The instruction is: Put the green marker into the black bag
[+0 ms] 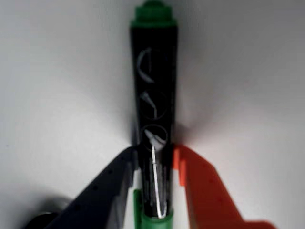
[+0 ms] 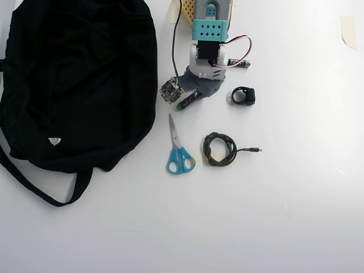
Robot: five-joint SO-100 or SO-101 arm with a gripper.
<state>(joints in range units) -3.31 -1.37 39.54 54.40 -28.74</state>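
The green marker [image 1: 153, 95] has a black barrel with white print and green ends. In the wrist view it sits between my black and orange fingers, pointing away from the camera, close over the white table. My gripper [image 1: 155, 153] is shut on its barrel. In the overhead view my gripper [image 2: 190, 98] is just right of the black bag [image 2: 79, 74], and a green end and part of the black barrel of the marker [image 2: 182, 105] show from under it. The bag lies flat at the left with its strap trailing toward the front.
Blue-handled scissors [image 2: 178, 152] lie just in front of the gripper. A coiled black cable [image 2: 220, 149] lies to their right. A small black ring-shaped clip [image 2: 243, 95] and a small battery [image 2: 239, 63] lie right of the arm.
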